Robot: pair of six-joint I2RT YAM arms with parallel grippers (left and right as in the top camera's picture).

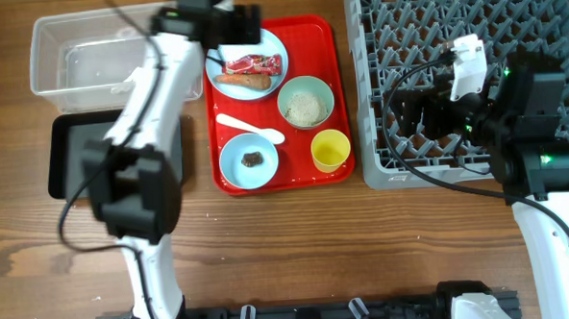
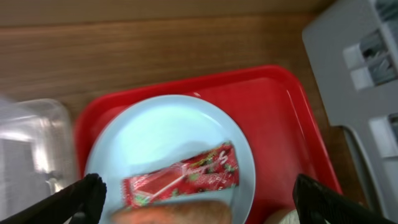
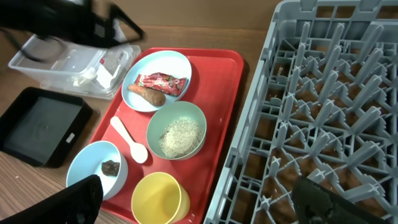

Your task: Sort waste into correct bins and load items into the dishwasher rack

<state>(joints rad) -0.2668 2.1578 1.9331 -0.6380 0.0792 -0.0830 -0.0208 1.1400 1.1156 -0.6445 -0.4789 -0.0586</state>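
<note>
Yellow plastic, the cup (image 1: 330, 150) was seen nearest on the red tray (image 1: 317, 33), beside a blue bowl (image 1: 232, 173) in which a dark scrap (image 1: 253, 159) was carried. Farther on, the red-and-white wrapper (image 2: 180, 180) was laid flat on the plate (image 2: 161, 124), against the carrot piece (image 2: 177, 213). The left tool (image 2: 199, 198) was held above it, spread wide and empty. The wrapper was judged light, thin and slippery; a pinch at an edge clear of the carrot would be favoured. The right tool (image 3: 202, 200) was likewise spread wide and empty, over the rack (image 3: 323, 93).
</note>
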